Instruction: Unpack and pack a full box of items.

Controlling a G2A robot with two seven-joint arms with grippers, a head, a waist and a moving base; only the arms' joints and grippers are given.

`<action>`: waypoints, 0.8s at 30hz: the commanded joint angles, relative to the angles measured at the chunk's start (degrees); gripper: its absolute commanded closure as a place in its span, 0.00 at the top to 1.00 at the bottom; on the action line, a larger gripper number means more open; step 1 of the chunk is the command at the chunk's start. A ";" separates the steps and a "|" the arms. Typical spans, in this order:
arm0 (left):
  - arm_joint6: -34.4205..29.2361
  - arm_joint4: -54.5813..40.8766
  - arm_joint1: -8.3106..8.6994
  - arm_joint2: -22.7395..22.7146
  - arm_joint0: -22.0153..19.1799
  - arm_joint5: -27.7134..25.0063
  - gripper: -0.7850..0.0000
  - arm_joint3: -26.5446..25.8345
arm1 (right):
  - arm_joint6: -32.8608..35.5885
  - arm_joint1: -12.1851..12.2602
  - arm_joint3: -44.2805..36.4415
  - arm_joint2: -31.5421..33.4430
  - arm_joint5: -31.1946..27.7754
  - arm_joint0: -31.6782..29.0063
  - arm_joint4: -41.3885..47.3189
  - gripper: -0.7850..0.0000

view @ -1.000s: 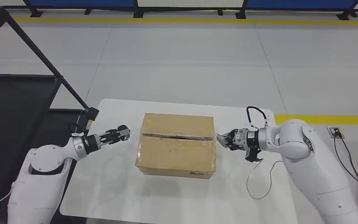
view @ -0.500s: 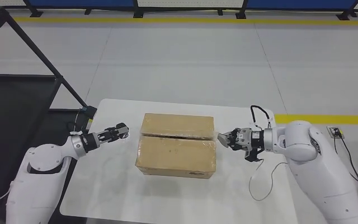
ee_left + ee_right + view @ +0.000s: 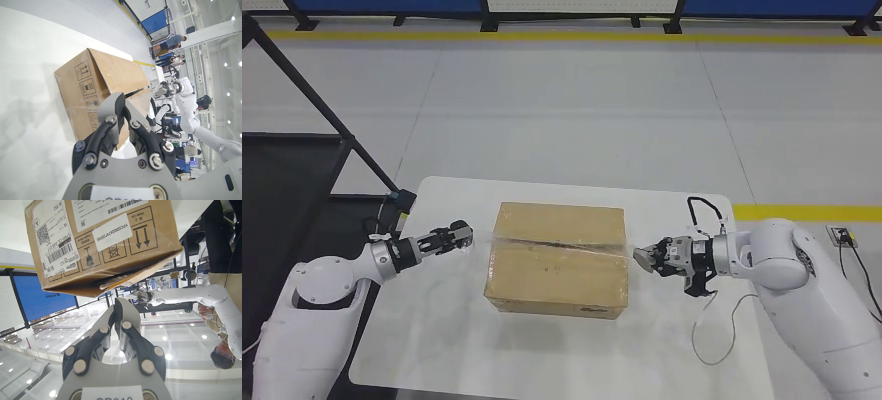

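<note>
1. One box [image 3: 558,258] lies between the two sets of jaws. It is brown corrugated cardboard, rectangular and low. The top flaps are folded down and meet in a long seam that gapes slightly.
2. Box surfaces: the card is matt, with glossy clear tape across it. The end facing the left jaws bears printed handling symbols. The end facing the right jaws carries white paper labels, and its flap edge is frayed at the seam.
3. The box rests on the table [image 3: 442,330], which is white and smooth with rounded corners.
4. Left gripper [image 3: 464,236]: grey metal fingers with black ribbed pads [image 3: 118,106]. The jaws are clenched pad to pad, with the end of a clear tape strip between them. The box end lies straight ahead of the tips, near but apart.
5. Left arm pose: the forearm is held low over the table and nearly level, with the wrist in line and aimed at the box end.
6. Right gripper [image 3: 642,256]: same build. The jaws are closed on the other end of the clear tape strip. The labelled box end sits just beyond the tips, closer than on the left side.
7. Right arm pose: the elbow is bent and the forearm level, pointing in at the box end.
8. White cable [image 3: 712,340]: thin and slack, looping over the table behind the right jaws.
</note>
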 commanded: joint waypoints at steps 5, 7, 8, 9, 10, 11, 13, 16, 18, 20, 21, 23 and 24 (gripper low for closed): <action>0.05 0.12 0.13 0.90 -0.51 0.34 0.00 0.48 | -0.47 0.18 0.93 -1.61 -0.48 1.12 0.49 0.00; -0.04 0.06 0.20 1.06 -0.55 0.44 0.00 0.69 | -0.44 0.21 1.29 -1.92 -0.78 1.48 0.36 0.00; -0.24 0.11 0.24 1.19 -0.54 0.50 0.00 0.80 | -0.08 0.20 1.37 -2.01 -0.88 1.60 0.34 0.00; -0.41 0.20 0.29 1.27 -0.61 0.60 0.00 0.90 | 0.27 0.20 1.51 -2.11 -1.12 1.71 0.06 0.00; -0.45 0.14 0.33 1.34 -0.66 0.66 0.00 0.99 | 0.71 0.18 1.53 -2.21 -1.32 1.78 -0.24 0.00; -0.62 0.14 0.37 1.46 -0.71 0.75 0.00 1.06 | 1.09 0.17 1.57 -2.36 -1.40 1.80 -0.52 0.00; -0.75 0.11 0.43 1.65 -0.82 0.67 0.00 1.18 | 1.70 0.17 1.69 -2.55 -1.92 1.92 -1.16 0.00; -0.89 0.05 0.53 1.92 -0.97 0.72 0.00 1.35 | 2.41 0.14 1.79 -2.87 -2.72 2.06 -1.93 0.00; -1.00 -0.01 0.59 2.13 -1.03 0.70 0.00 1.49 | 2.67 0.13 2.08 -3.05 -3.43 2.18 -2.15 0.00; -0.99 -0.07 0.64 2.29 -1.13 0.73 0.00 1.69 | 2.54 0.11 2.51 -3.36 -3.86 2.38 -2.08 0.00; -1.00 -0.11 0.67 2.39 -1.18 0.74 0.00 1.81 | 2.38 0.08 2.65 -3.53 -4.22 2.57 -2.08 0.00; -0.95 -0.17 0.71 2.61 -1.30 0.75 0.00 2.05 | 2.15 0.02 2.97 -3.95 -4.56 2.89 -1.95 0.00; -0.92 -0.15 0.73 2.75 -1.37 0.79 0.00 2.19 | 2.03 -0.02 3.08 -4.17 -4.65 3.07 -1.86 0.00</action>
